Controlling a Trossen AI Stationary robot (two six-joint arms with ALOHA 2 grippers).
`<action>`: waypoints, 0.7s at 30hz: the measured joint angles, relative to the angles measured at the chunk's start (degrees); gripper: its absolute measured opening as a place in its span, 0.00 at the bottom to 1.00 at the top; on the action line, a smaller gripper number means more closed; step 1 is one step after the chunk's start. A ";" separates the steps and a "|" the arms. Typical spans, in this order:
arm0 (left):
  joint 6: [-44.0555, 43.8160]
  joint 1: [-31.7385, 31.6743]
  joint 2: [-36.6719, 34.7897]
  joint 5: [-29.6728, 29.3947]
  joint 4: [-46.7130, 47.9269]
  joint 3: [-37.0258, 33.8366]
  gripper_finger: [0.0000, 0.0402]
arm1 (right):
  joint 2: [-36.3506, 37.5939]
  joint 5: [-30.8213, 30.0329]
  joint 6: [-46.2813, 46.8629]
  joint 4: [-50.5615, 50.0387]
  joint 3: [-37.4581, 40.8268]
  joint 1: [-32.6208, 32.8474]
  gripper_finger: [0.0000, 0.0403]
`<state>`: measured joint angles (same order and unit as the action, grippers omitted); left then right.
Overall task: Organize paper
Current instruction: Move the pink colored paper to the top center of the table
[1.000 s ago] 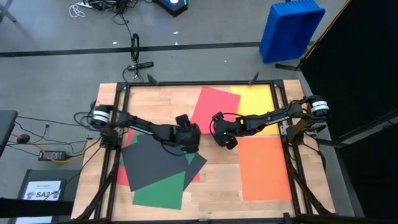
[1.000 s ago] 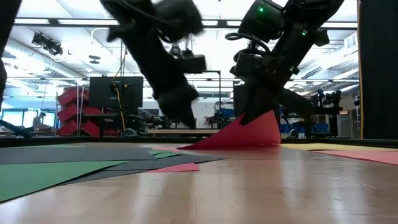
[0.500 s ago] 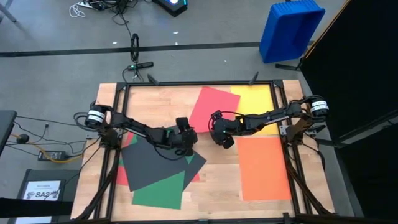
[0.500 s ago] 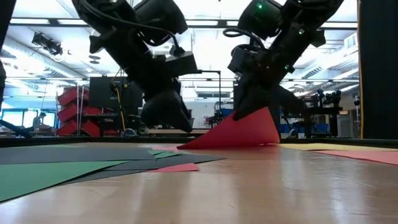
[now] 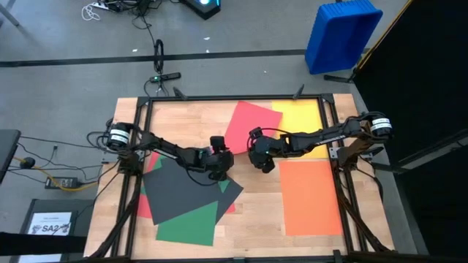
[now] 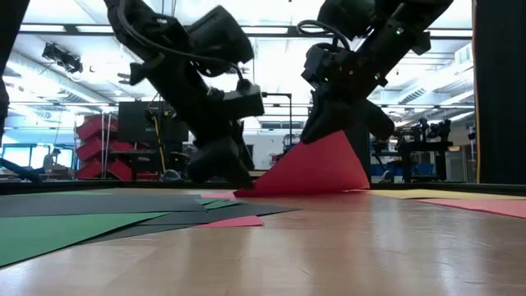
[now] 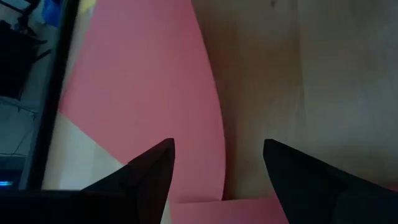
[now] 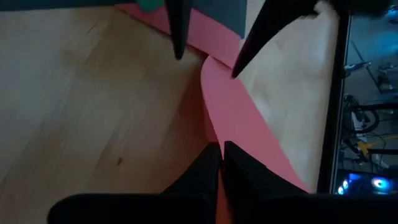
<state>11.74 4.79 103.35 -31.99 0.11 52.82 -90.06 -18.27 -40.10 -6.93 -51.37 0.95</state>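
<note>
Fingers of right gripper (image 8: 219,163) pinched shut on red sheet (image 5: 252,126) edge — left gripper (image 7: 214,163) spread wide, straddling it
Close left on the raised edge, lift together — avoid creasing

Red sheet (image 5: 252,126): far centre of table, near corner lifted off wood and curled upward (image 6: 316,168), rest flat. Yellow sheet (image 5: 303,124): flat, just beside red sheet toward right side, partly under it. Orange sheet (image 5: 311,197): flat, right half of table, nearer front, apart from others. Dark grey sheet (image 5: 183,191): left half, tilted, topmost of overlapping stack. Green sheet (image 5: 186,226): beneath grey, protruding toward front. Second red sheet (image 5: 145,206): under the stack, edges showing.
</note>
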 joint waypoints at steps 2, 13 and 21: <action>0.01 -0.32 1.11 0.14 0.02 -0.03 0.58 | 0.33 0.05 0.00 -0.29 0.02 0.00 0.00; 0.01 -2.56 3.79 0.39 -4.89 0.02 0.57 | 0.33 0.69 0.08 -0.25 0.02 -0.04 0.00; -0.10 -3.29 4.70 0.28 -6.05 0.09 0.46 | 0.31 1.58 0.93 -0.25 0.02 -0.04 0.00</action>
<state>11.64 1.50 108.05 -31.71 -5.93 52.90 -89.76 -16.69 -39.16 -7.18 -51.35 0.91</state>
